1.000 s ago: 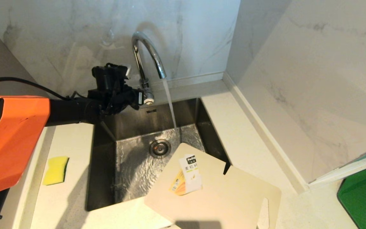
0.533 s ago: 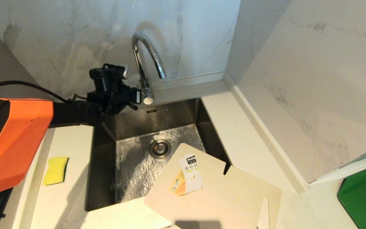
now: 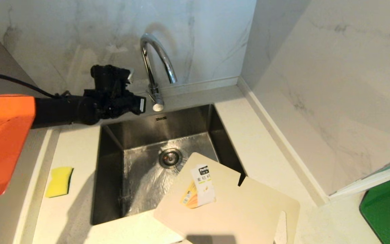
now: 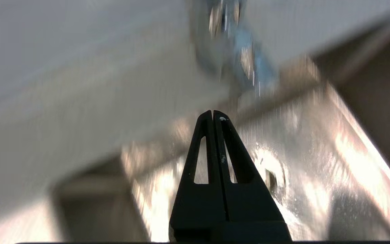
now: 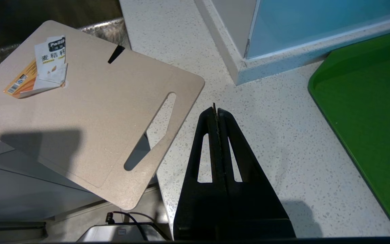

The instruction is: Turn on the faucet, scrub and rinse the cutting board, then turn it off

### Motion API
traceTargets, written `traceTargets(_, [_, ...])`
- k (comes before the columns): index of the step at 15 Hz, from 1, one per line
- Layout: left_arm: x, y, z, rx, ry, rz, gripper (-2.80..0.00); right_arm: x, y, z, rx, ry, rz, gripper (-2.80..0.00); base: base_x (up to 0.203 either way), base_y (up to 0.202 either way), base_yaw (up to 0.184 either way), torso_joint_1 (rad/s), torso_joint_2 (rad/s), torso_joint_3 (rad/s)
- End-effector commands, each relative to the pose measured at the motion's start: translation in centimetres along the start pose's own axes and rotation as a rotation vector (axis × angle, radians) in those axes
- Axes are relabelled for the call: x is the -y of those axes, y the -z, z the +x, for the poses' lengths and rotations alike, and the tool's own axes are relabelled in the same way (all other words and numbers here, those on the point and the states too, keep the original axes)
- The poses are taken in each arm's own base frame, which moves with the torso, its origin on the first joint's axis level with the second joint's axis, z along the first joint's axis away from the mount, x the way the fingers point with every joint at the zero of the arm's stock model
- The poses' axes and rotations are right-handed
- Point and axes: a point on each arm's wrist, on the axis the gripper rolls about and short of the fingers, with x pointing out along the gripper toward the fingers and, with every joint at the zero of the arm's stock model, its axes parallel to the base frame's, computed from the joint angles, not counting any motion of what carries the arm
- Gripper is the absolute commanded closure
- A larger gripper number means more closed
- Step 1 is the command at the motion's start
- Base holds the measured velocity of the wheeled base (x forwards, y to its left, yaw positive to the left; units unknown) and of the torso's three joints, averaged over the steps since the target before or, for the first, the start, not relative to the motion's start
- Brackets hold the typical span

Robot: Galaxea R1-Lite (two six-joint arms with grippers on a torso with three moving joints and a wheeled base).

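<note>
The chrome faucet (image 3: 154, 61) rises behind the sink, and no water runs from its spout. Its small lever handle (image 3: 157, 104) points back and to the left. My left gripper (image 3: 142, 104) is shut and empty, just left of the lever with a small gap between them. In the left wrist view the left gripper (image 4: 213, 113) is shut below the blurred faucet (image 4: 235, 51). The beige cutting board (image 3: 235, 206) lies flat, label up, across the sink's front right corner and the counter. My right gripper (image 5: 215, 110) is shut over the counter beside the cutting board (image 5: 90, 101).
A yellow-and-green sponge (image 3: 59, 181) lies on the counter left of the wet steel sink (image 3: 110, 189). A green tray (image 3: 388, 206) sits at the far right, near my right gripper in the wrist view. Marble walls close in behind and on the right.
The water stream has stopped. The faucet lever has swung slightly, and my left gripper has drawn back to the left and a little up, away from it.
</note>
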Motion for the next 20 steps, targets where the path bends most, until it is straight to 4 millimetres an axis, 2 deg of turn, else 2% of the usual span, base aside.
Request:
traceTargets(1, [-1.1, -2.7, -4.2, -0.085, 0.011, -0.009, 0.00, 0.0, 0.0, 0.0, -0.002, 0.000, 0.000, 0.00, 0.000, 0.000, 0.000, 0.000, 0.00, 0.000])
traceTargets(9, [-2.6, -5.2, -11.0, -0.227, 0.016, -0.070, 0.00, 0.0, 0.0, 0.0, -0.002, 0.000, 0.000, 0.00, 0.000, 0.000, 0.000, 0.000, 0.00, 0.000])
traceTargets(14, [-3.4, -5.3, -14.2, -0.257, 0.033, -0.076, 0.00, 0.0, 0.0, 0.0, -0.003, 0.000, 0.000, 0.00, 0.000, 0.000, 0.000, 0.000, 0.00, 0.000])
traceTargets(20, [-4.1, -4.7, -19.3, -0.284, 0.057, -0.122, 0.00, 0.0, 0.0, 0.0, -0.003, 0.000, 0.000, 0.00, 0.000, 0.000, 0.000, 0.000, 0.00, 0.000])
